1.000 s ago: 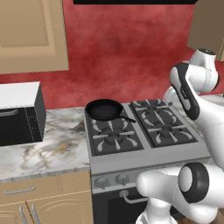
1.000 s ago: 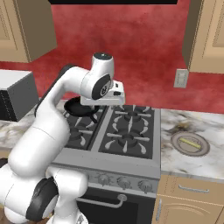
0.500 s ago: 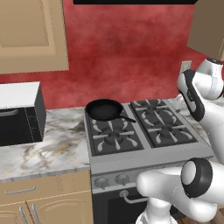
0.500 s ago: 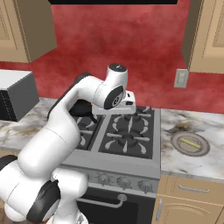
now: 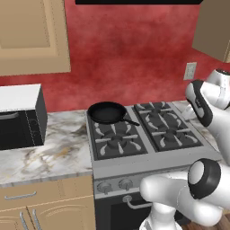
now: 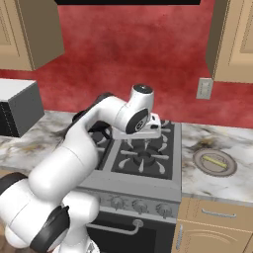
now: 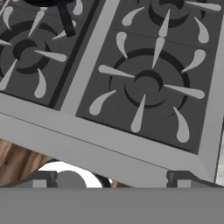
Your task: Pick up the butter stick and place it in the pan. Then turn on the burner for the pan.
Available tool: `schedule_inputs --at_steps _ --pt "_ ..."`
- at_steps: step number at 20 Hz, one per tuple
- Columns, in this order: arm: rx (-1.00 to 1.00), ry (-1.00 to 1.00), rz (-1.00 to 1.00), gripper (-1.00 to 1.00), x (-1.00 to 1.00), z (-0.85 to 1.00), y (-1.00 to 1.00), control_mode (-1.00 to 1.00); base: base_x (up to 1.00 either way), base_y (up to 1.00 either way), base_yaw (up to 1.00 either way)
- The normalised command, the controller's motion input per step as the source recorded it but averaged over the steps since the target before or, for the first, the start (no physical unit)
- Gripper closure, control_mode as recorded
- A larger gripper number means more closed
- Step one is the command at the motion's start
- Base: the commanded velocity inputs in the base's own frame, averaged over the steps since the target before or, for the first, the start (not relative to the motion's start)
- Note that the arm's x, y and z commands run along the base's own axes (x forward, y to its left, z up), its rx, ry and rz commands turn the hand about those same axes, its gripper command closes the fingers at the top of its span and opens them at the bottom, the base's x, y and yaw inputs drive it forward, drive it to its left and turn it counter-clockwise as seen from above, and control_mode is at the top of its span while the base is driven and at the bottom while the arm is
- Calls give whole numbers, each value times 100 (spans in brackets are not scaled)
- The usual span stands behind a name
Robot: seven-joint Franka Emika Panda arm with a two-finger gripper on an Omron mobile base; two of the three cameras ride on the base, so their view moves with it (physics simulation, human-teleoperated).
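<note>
The butter stick (image 6: pixel 214 161), a slim pale yellow bar, lies on a round grey plate (image 6: pixel 200 165) on the counter right of the stove. On the stove's back left burner sits the black pan (image 5: pixel 107 112), its thin handle (image 7: pixel 65 19) pointing toward the middle. In the right base view the arm hides most of the pan. My gripper (image 7: pixel 111 179) hangs open and empty above the stove's right-hand burners (image 7: pixel 148 83), well left of the plate. Both dark fingertips (image 7: pixel 43 177) stand wide apart.
Grey grates cover the stove (image 5: pixel 143 134), and a row of knobs (image 6: pixel 138 206) runs along its front panel. A black and white microwave (image 5: pixel 20 117) stands on the left counter. Wall cabinets (image 6: pixel 232 39) hang above both counters, and an outlet (image 6: pixel 203 88) is on the red wall.
The arm has swung right and slightly down, from over the left burners near the pan to over the right burners. The gripper stayed open.
</note>
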Motion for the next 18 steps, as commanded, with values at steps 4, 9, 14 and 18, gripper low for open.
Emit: schedule_inputs --at_steps 4,9,14,18 --pt "0 6 3 -100 0 -13 -39 -100 0 0 0" --pt "-3 11 2 -100 0 -8 -24 -100 0 0 0" --pt "-7 13 2 -100 0 -10 -23 -100 0 0 0" --pt "-2 9 5 -100 0 -17 -41 -100 0 0 0"
